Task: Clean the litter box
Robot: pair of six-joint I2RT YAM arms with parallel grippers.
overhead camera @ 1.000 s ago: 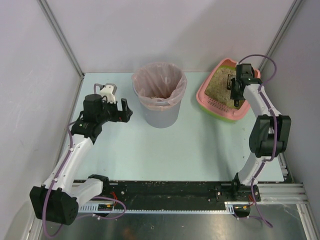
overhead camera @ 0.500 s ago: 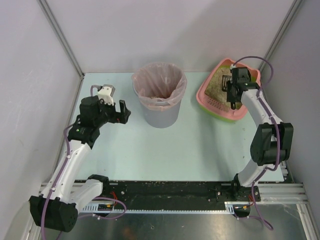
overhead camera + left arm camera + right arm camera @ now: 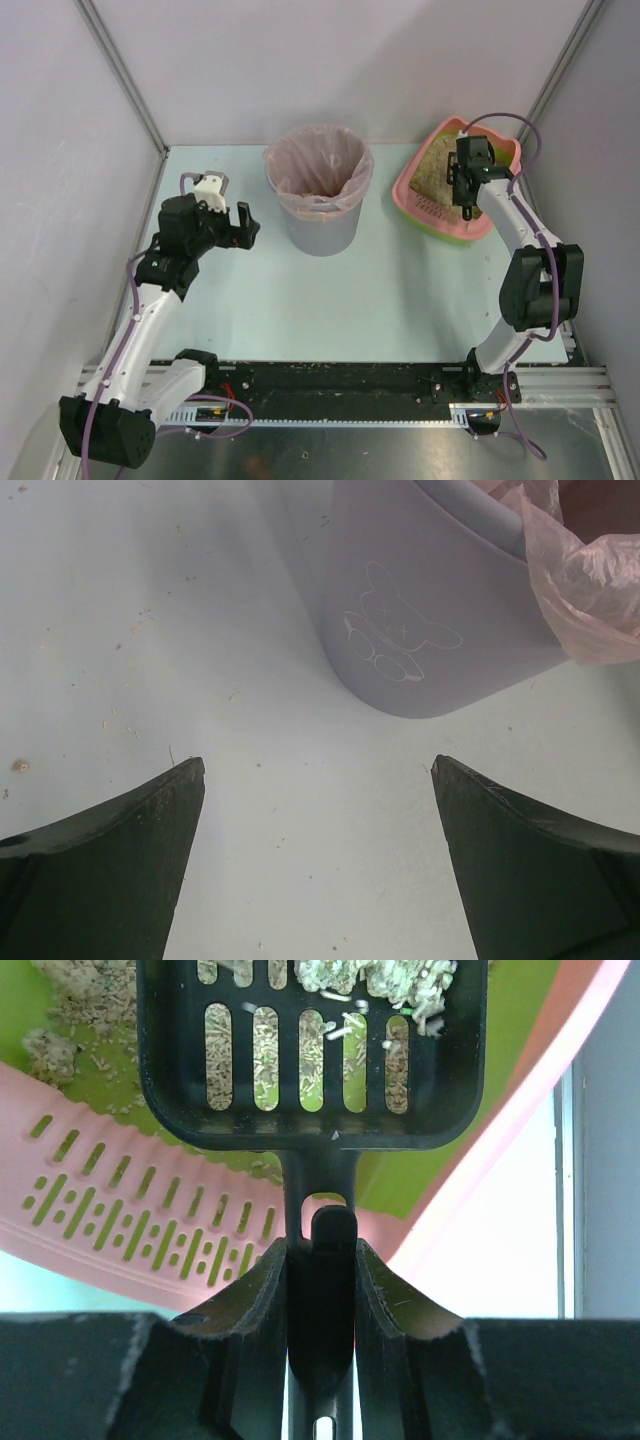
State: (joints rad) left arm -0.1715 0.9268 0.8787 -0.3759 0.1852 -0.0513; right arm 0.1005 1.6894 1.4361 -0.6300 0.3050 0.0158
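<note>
The pink litter box (image 3: 418, 194) sits at the back right of the table, its green inside and beige granules showing in the right wrist view (image 3: 90, 1205). My right gripper (image 3: 462, 188) is shut on the handle of a black slotted scoop (image 3: 312, 1050), which is held over the box's slotted ledge with pale clumps in its far end. My left gripper (image 3: 246, 224) is open and empty, well above the table left of the bin; its fingers (image 3: 120, 850) are wide apart.
A grey round bin (image 3: 318, 190) with a pinkish bag stands at the back middle, between the two arms; its wall with a white drawing fills the top of the left wrist view (image 3: 420, 610). Grey walls close in the table on three sides.
My right gripper has moved the scoop a little over the litter box. My left arm has shifted slightly, its gripper staying open near the bin.
</note>
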